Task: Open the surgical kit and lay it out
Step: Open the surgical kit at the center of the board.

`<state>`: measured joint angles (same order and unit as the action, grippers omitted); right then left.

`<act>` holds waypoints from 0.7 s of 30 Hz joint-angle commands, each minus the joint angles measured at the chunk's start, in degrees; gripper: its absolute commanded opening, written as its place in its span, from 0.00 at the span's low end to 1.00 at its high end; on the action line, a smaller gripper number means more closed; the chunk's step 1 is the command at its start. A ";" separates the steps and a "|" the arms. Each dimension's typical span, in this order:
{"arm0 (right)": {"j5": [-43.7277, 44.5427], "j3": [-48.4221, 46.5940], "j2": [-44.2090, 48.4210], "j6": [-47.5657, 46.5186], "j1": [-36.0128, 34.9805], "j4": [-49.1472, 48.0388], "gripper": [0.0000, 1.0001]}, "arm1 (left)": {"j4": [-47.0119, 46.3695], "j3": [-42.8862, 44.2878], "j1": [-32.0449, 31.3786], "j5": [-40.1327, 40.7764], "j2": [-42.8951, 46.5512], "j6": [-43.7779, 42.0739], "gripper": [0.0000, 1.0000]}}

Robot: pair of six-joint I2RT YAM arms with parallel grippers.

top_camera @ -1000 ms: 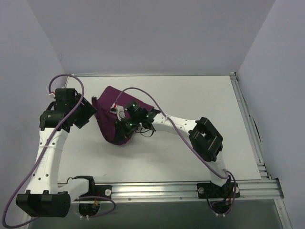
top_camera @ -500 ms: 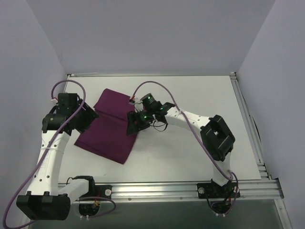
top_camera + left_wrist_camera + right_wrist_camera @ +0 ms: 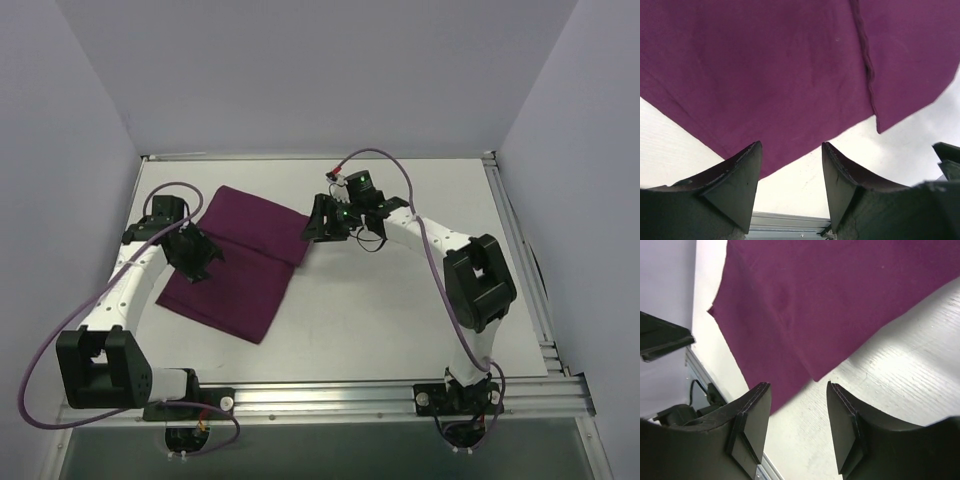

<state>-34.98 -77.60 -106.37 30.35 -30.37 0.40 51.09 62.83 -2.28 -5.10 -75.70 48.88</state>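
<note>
Cloth wrap (image 3: 240, 275) lies part-folded, left of centre on the worktop (image 3: 400, 300), judged soft, light, limp (best pinched at a free corner); both arms' jaws stand apart, empty.

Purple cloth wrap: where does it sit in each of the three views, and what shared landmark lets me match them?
Top external: the cloth wrap lies flat, left of centre.
Left wrist: the cloth wrap fills the upper part, with a folded edge running down at the right.
Right wrist: the cloth wrap fills the upper part, its edge slanting down to the left.
Shared landmark: the white table, bare just beyond the cloth's edge in all three.
</note>
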 commanded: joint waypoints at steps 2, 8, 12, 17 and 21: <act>-4.65 1.40 -2.35 4.10 0.49 -6.64 0.49 | -5.03 -1.65 1.67 -1.84 -2.95 -0.19 0.59; -4.48 1.93 -4.11 3.93 0.49 -6.65 0.51 | -8.89 -5.69 5.35 -4.39 -9.01 -1.15 0.45; -4.48 2.19 -4.99 3.31 0.31 -6.47 0.51 | -10.75 -7.10 5.88 -3.51 -12.09 -2.21 0.35; -5.01 2.37 -6.74 3.05 0.14 -7.43 0.50 | -11.10 -6.67 7.29 -4.48 -18.67 -2.83 0.20; -5.45 1.76 -8.24 3.14 -0.57 -7.97 0.50 | -9.17 -4.82 7.47 -4.13 -22.64 -3.09 0.11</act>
<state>-38.94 -75.31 -113.40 33.63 -30.26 -6.61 41.93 55.77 4.78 -8.82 -96.44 46.65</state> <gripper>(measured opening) 0.503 0.129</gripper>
